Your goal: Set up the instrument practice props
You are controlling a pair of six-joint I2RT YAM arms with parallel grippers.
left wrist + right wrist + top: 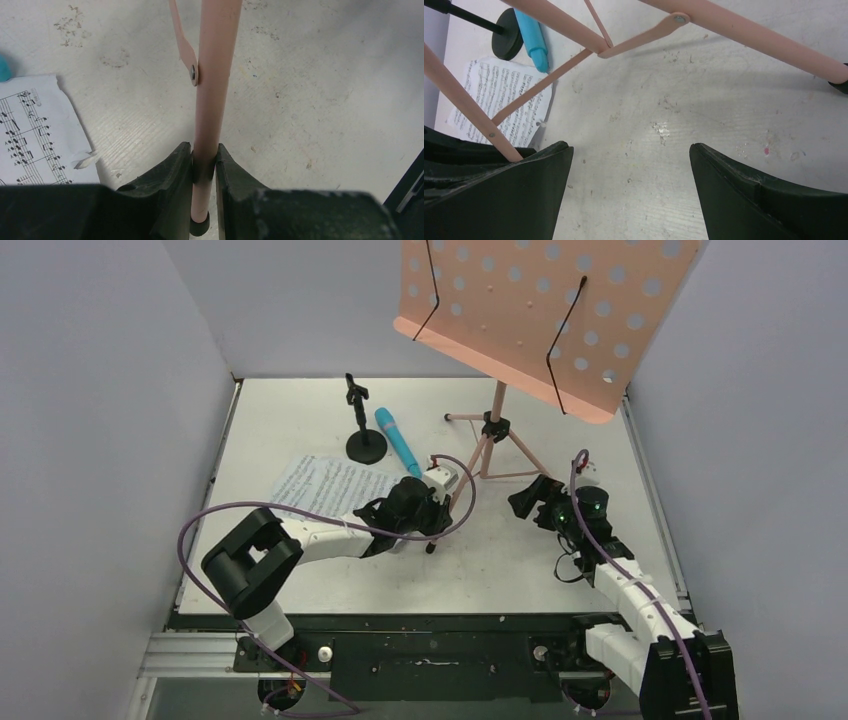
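Observation:
The pink perforated music stand stands upright at the back on its tripod legs. My left gripper is shut on the near-left tripod leg, just above its black foot, as the left wrist view shows. My right gripper is open and empty beside the near-right leg, over bare table in the right wrist view. The white sheet music lies flat left of the left gripper. The bright blue microphone lies next to the small black mic stand.
Grey walls close in the white table on the left, back and right. A purple cable loops over the left arm. In the right wrist view the pink legs cross overhead, with the sheet music, microphone and stand base beyond.

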